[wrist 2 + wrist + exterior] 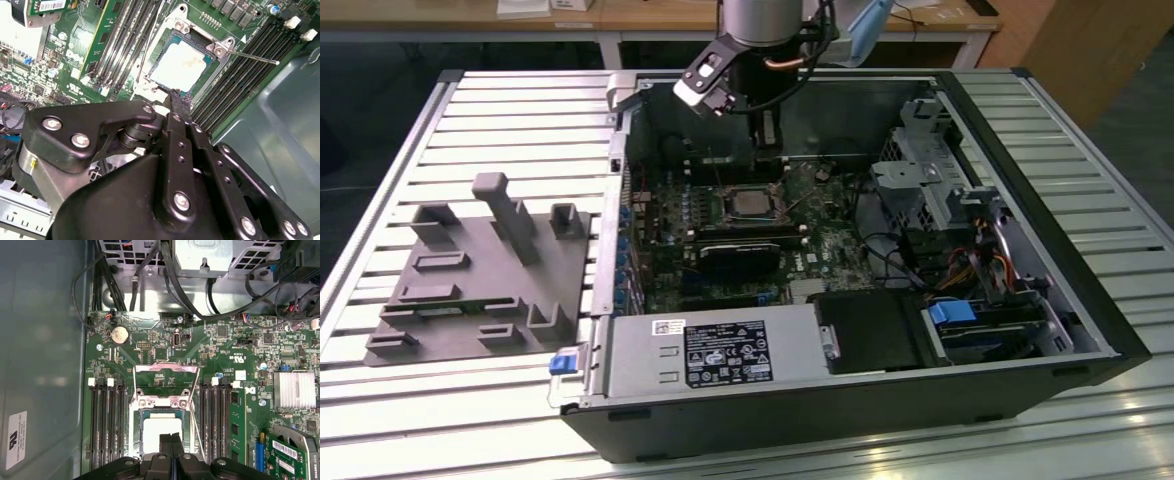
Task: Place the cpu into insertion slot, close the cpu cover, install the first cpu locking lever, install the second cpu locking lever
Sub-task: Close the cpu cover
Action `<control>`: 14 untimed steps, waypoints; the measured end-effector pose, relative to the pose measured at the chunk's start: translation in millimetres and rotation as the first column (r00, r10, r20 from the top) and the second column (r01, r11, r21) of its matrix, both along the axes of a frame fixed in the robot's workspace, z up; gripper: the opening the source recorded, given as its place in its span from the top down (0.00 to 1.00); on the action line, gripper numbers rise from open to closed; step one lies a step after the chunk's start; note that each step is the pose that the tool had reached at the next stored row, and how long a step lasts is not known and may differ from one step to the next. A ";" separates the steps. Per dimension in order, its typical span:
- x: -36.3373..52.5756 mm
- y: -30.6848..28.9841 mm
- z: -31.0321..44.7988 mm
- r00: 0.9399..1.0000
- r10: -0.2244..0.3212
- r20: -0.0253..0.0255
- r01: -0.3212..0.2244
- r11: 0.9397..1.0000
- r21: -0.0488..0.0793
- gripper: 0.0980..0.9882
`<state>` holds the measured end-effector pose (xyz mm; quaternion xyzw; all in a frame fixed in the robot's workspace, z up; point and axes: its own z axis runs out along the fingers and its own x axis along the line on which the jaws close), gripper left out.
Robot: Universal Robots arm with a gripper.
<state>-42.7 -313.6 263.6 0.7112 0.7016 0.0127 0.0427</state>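
Slatted table (494, 110) bears a case (854, 410); closed hand (170, 437) above seated cpu (152, 432).

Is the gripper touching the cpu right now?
Cannot tell. In the first wrist view the shut gripper's tip overlaps the cpu's edge, hiding any contact or gap.

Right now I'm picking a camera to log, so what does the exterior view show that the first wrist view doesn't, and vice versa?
Exterior view: the grey fixture block on the slatted table beside the computer case. First wrist view: the coin battery and a white sticker on the case wall. Both: the cpu seated in the insertion slot, with the shut gripper near it.
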 end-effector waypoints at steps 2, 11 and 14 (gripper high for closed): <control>0.0 0.0 0.1 1.000 0.000 0.000 0.000 1.000 0.000 1.00; 9.1 0.0 0.1 1.000 0.000 0.000 0.000 1.000 0.000 1.00; 13.7 0.0 0.1 1.000 0.000 0.000 0.000 1.000 0.000 1.00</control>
